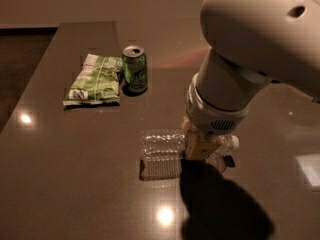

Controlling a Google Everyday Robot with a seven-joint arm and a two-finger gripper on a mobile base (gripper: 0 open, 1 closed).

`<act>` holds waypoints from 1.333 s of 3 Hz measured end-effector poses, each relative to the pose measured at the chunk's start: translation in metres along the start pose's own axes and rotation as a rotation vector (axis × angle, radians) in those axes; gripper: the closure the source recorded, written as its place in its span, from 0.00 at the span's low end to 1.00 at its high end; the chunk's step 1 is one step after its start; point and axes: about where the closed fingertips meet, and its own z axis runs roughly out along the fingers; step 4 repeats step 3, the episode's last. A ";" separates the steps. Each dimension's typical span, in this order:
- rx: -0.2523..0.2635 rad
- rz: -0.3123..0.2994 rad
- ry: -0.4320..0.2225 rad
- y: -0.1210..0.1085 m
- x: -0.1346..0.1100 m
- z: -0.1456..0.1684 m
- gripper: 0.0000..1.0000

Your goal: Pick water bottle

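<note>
One gripper [202,146] here, down right on the water bottle [162,144] near its capped end. It's clamped. Bottle's held on its side just above the middle of the dark table [75,184], white cap toward the right edge. Green soda can [135,69] stands upright toward the far edge, with a green snack bag [95,81] just beside it, toward the left edge.

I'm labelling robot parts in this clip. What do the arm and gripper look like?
The arm is a smooth white shell with one dark oval hole, narrowing to a ribbed wrist collar. The gripper, down at the water bottle, is pale yellowish.
</note>
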 end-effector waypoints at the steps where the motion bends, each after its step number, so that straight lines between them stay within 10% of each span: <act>1: 0.015 -0.009 -0.038 -0.005 -0.001 -0.031 1.00; 4: 0.064 -0.054 -0.087 -0.013 -0.010 -0.080 1.00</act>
